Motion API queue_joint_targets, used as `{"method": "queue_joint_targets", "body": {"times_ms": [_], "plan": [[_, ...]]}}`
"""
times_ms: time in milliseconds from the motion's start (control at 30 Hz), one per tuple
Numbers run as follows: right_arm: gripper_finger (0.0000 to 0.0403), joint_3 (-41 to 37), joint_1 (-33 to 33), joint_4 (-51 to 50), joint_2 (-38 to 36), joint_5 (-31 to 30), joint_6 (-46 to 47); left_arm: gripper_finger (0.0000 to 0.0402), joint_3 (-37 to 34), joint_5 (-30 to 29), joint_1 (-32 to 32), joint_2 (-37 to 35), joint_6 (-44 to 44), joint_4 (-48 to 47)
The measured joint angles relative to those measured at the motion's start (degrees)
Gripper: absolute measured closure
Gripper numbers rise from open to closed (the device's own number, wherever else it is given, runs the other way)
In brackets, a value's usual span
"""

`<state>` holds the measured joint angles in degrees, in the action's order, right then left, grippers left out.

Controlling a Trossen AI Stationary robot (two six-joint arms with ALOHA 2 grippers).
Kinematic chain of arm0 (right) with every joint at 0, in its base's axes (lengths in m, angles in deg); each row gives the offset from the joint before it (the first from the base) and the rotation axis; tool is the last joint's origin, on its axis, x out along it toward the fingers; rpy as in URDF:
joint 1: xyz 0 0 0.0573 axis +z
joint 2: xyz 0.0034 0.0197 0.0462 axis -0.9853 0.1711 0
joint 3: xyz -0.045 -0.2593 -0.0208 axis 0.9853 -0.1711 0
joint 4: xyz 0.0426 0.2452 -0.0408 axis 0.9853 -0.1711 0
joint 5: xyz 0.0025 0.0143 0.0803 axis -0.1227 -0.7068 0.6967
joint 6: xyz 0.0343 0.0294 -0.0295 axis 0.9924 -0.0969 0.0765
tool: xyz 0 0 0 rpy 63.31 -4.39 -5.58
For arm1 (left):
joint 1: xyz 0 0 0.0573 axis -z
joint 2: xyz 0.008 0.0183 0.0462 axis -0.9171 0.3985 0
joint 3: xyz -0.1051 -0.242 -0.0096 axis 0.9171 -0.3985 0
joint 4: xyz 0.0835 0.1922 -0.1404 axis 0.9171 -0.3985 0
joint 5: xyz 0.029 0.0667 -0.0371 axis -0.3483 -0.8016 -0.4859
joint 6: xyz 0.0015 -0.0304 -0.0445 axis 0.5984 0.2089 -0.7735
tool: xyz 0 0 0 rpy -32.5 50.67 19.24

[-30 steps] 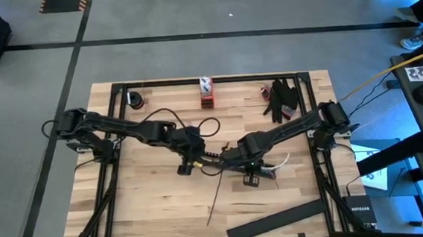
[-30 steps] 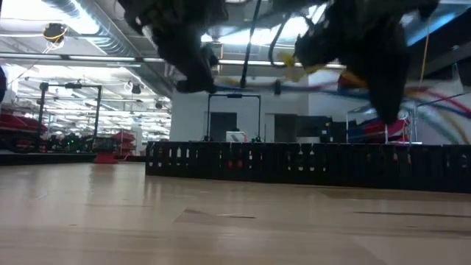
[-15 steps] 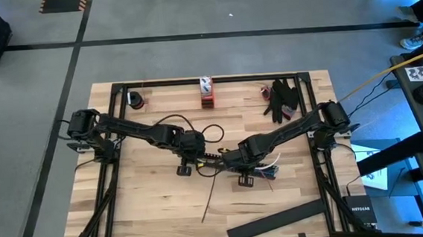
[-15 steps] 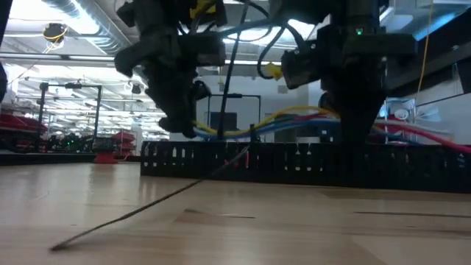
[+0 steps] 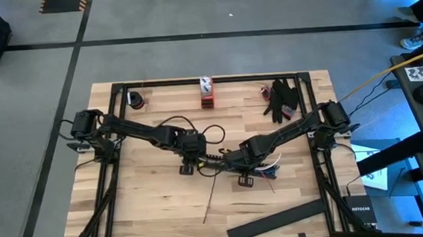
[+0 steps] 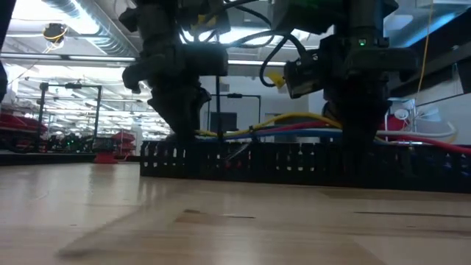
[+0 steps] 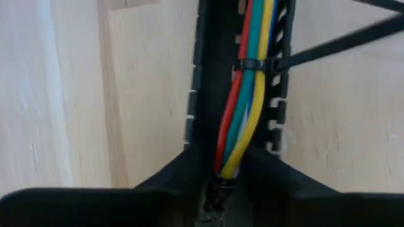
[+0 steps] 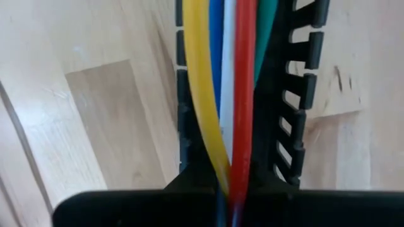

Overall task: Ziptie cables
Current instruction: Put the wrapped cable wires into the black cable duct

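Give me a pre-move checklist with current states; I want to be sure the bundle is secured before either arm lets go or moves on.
1. Zip tie wrapped around the cables: ok, it circles the bundle, tail sticking out sideways.
2. Cables lying along the slotted black channel: ok in both wrist views.
3. Right gripper shut on the cables: ok, wires run straight between its fingers.
4. Left gripper grip on the cables: cannot tell; the wire ends sit between its fingers.
5. Zip tie pulled fully tight: cannot tell.
6. Long tail trimmed: not ok, it still extends across the wood.
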<state>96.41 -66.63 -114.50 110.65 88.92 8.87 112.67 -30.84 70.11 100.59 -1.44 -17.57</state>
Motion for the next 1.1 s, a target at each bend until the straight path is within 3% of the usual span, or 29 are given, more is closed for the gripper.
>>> {"method": "queue_joint_targets", "body": {"times_ms": [267,567,667,933,1100], "plan": [[0.04,0.0,0.0,1.3,0.0,-0.6,0.0,0.0225,1.2,0.0,0.0,-3.0,1.9,-4.0],[0.0393,0.0,0.0,3.6,0.0,-3.2,0.1,0.0223,0.9,1.5,0.0,-8.2,1.5,1.1],[0.0369,0.0,0.0,3.6,0.0,-4.9,1.5,0.0231,-1.9,2.9,0.0,-7.9,0.6,5.6],[0.026,0.9,-0.3,0.8,0.1,-0.6,1.8,0.0248,-11.1,3.1,0.0,-8.0,-4.1,19.0],[0.0235,5.0,-0.4,-5.5,0.1,-0.5,1.2,0.0257,-15.4,3.1,0.0,-8.0,-4.6,23.1]]}}
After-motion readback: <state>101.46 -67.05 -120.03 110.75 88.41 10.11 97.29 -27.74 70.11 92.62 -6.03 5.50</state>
